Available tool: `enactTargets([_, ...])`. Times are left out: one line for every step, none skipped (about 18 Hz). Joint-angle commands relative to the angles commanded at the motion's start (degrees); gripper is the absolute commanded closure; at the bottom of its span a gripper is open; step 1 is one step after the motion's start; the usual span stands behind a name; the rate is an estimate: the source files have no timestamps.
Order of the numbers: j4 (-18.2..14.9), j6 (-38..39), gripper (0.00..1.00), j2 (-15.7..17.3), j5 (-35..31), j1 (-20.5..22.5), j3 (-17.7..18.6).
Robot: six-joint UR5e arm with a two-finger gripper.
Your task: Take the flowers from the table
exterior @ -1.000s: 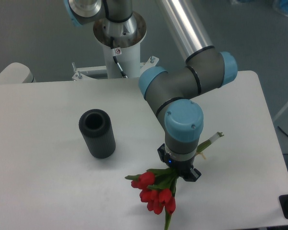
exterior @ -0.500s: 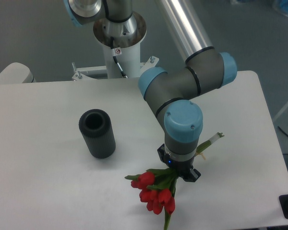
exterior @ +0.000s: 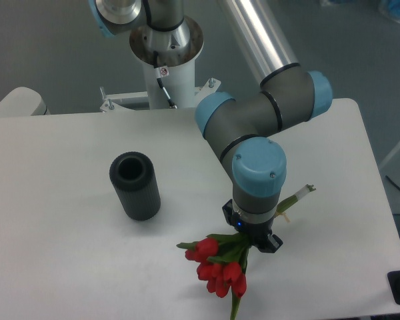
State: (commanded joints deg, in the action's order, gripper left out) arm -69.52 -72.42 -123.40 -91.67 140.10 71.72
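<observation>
The flowers (exterior: 220,273), red tulips with green stems and leaves, are near the table's (exterior: 67,260) front edge, right of centre. Their blooms point toward the front and the pale cut end of the stems (exterior: 301,194) sticks out to the right behind the arm. My gripper (exterior: 252,239) points straight down over the stems, just behind the blooms. The blue-capped wrist leaves its fingers partly in view. The bunch shifts along with the arm, so the gripper is shut on the stems.
A black ribbed cylinder (exterior: 135,185) stands upright left of centre, its open mouth facing up, well apart from the flowers. The arm's base column (exterior: 165,60) rises behind the table's far edge.
The arm and wrist have shifted slightly to the right. The flowers moved the same way with them, blooms and stem end alike.
</observation>
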Motion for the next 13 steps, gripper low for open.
enactTargets([0.0,-0.09,0.79,0.0,0.0,0.0,0.0])
enactTargets([0.0,-0.09,0.79,0.0,0.0,0.09,0.0])
enactTargets([0.0,-0.09,0.79,0.0,0.0,0.17,0.0])
enactTargets([0.0,-0.09,0.79,0.0,0.0,0.09,0.09])
enactTargets([0.09,-0.09,0.79,0.0,0.0,0.09,0.17])
enactTargets([0.09,0.0,0.79,0.0,0.0,0.09,0.26])
enactTargets([0.0,-0.09,0.79,0.09,0.0,0.09,0.26])
enactTargets([0.0,-0.09,0.79,0.09,0.0,0.09,0.26])
enactTargets([0.0,-0.09,0.79,0.09,0.0,0.17,0.18])
enactTargets([0.0,-0.09,0.79,0.09,0.0,0.17,0.18])
enactTargets([0.0,-0.17,0.79,0.17,0.0,0.26,0.09])
enactTargets([0.0,-0.26,0.79,0.17,0.0,0.35,0.09])
enactTargets([0.0,-0.61,0.79,0.35,0.0,0.52,0.26])
